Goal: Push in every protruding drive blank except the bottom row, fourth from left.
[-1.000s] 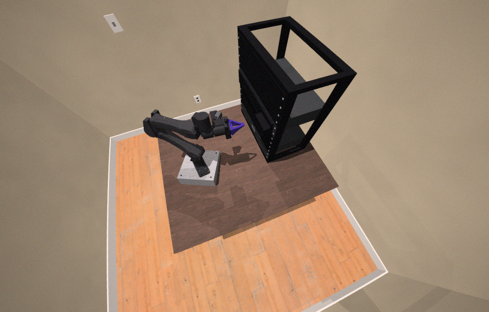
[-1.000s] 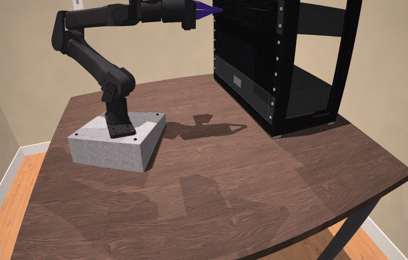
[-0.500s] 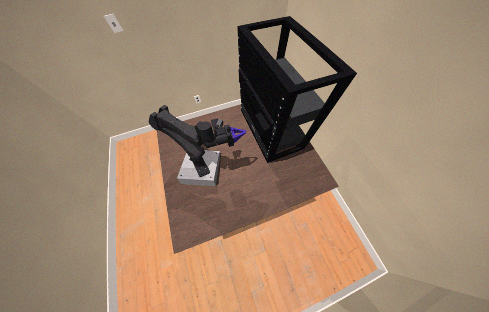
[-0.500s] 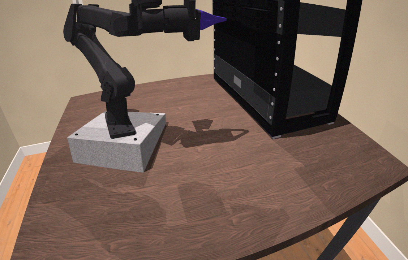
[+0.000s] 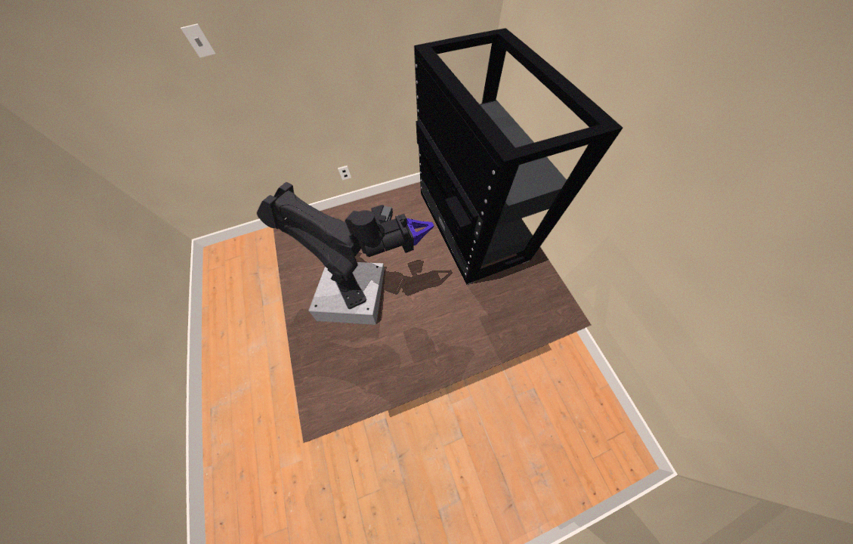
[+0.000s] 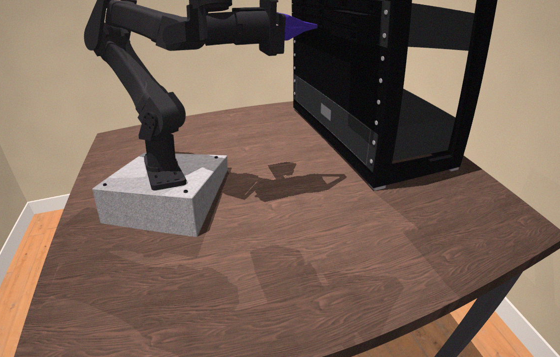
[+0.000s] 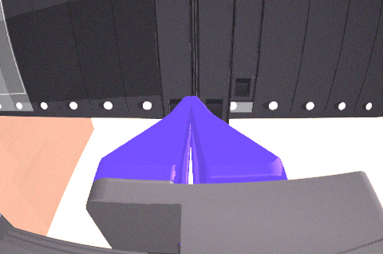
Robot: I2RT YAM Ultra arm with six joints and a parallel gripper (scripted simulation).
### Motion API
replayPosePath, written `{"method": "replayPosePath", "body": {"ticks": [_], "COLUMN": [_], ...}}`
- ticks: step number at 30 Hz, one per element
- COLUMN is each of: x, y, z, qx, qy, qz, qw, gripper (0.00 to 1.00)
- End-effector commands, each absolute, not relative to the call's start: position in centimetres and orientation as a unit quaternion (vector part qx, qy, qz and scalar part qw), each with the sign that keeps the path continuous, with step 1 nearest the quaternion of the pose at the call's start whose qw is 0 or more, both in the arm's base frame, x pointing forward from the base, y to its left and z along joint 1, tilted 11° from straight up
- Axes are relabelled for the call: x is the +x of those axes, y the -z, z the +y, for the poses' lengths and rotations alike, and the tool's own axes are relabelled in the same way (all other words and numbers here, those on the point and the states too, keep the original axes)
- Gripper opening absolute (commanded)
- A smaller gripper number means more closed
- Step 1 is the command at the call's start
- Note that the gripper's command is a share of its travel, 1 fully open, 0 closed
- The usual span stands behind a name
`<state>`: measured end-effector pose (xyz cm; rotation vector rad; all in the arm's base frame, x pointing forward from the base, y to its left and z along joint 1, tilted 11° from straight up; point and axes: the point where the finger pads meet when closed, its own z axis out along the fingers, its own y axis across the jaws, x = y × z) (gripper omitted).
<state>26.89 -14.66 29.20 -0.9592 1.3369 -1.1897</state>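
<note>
The gripper [image 6: 306, 25] has its purple fingers pressed fully together into a wedge, holding nothing, and its tip sits at, or just short of, the front face of the rack [image 6: 388, 89]; contact cannot be told. In the wrist view the tip points at 12 o'clock, onto the seam between two drive blanks [image 7: 175, 41], which stand in close columns with small square latch windows.

That seam is the worry. A push there may catch two blanks at once, or slip off sideways. The contact also looks high on the rack, which is not fastened, so a hard or skewed shove could tilt it back or slide it along the table [image 6: 299, 275]. Which blanks protrude cannot be read from these dark fronts.

Room is tight behind the rack. Behind the rack, toward 3 o'clock in the exterior view, the table ends almost at once, and the arm's granite base [image 6: 113, 204] stands well apart at 9 o'clock.
</note>
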Motion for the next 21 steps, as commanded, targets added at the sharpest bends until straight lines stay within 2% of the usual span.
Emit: {"method": "replayPosePath", "body": {"ticks": [1, 7, 21], "x": [29.1, 31.6, 31.5], "y": [-31.3, -31.5, -31.6], "z": [-15.7, -16.1, -16.3], "qx": [-0.395, -0.394, -0.391], "qy": [0.524, 0.524, 0.526], "qz": [0.546, 0.546, 0.547], "qw": [0.521, 0.522, 0.521], "gripper": [0.0, 0.0, 0.0]}}
